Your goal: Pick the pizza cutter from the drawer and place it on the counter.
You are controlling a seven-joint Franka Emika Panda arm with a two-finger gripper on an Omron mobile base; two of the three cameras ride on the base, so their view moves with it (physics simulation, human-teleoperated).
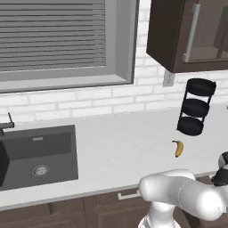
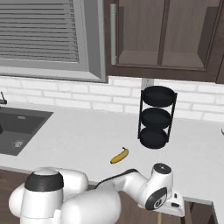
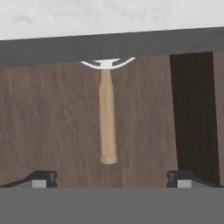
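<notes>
The pizza cutter (image 3: 106, 122) lies on the brown wooden floor of the open drawer (image 3: 52, 127). Its light wooden handle points toward me. Its round metal blade is mostly hidden under the front edge of the pale counter (image 3: 109, 17). My gripper (image 3: 111, 180) hovers above the handle's end and is open, its two dark fingertips (image 3: 43, 178) spread wide with nothing between them. In the right base view my hand reaches down below the counter (image 2: 87, 135) at its front right edge.
A banana (image 2: 120, 156) lies on the counter near the front edge. A black three-tier rack (image 2: 155, 117) stands behind it. The dark sink (image 1: 40, 153) is set in at the left. A dark gap (image 3: 192, 113) runs along the drawer's right side.
</notes>
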